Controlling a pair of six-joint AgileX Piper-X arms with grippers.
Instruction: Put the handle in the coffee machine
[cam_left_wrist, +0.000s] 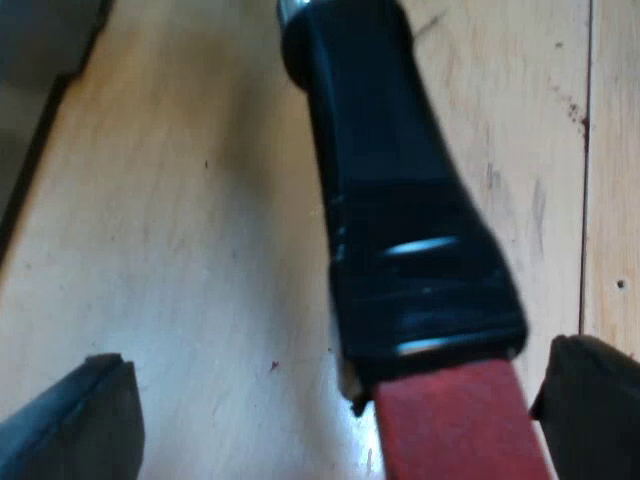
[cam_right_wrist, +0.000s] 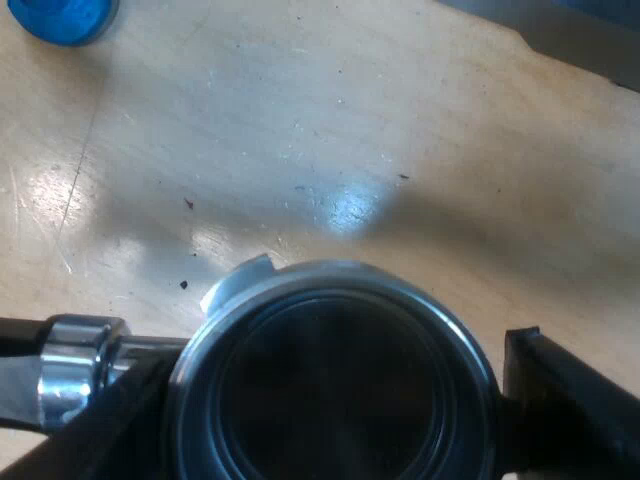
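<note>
Two black fingers (cam_left_wrist: 70, 425) of our left end effector (cam_left_wrist: 335, 395) stand spread wide over the pale wooden desk (cam_left_wrist: 180, 220). Between them runs a dark handle (cam_left_wrist: 390, 200), with its red end (cam_left_wrist: 455, 425) closest to the camera. One finger is just beside the red end, the other is well apart from it, and neither pinches it. At our right end effector (cam_right_wrist: 330, 385) the metal holder (cam_right_wrist: 400, 290) shows its round open top between the fingers. They press on its two sides, so we are pinching it there, and its chrome neck (cam_right_wrist: 75, 375) leads off sideways; whether it rests on the desk or hangs over it we cannot tell. A blue tamper (cam_right_wrist: 60, 18) stands on the desk, well apart from the holder
</note>
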